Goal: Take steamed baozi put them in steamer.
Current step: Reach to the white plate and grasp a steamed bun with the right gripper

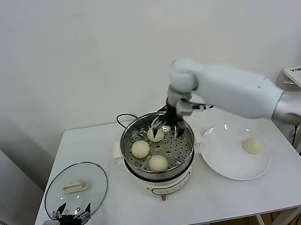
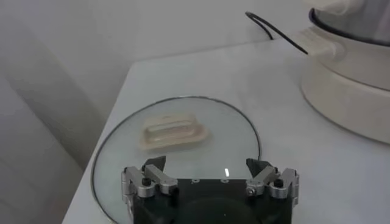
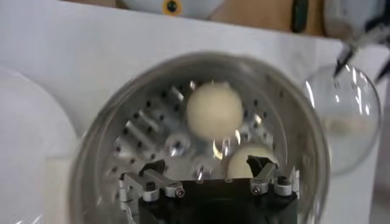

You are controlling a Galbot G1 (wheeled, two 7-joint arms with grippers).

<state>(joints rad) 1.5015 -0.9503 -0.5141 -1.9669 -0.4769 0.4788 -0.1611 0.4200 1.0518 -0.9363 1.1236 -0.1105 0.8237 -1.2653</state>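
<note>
Now: right claw (image 1: 159, 129) above steamer (image 1: 188, 151), spread apart and empty | three baozi on tray | last baozi (image 1: 253, 145) on plate (image 1: 230, 165), rightward, nearer right arm | left claw (image 2: 210, 178) parked open above lid (image 2: 244, 131).

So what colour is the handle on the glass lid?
Cream, a pale off-white. The handle on the glass lid shows best in the left wrist view.

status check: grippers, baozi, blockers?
Right gripper above the steamer, open and empty. Three baozi inside, one on the plate. Left gripper idle, open by the lid. No blockers.
</note>
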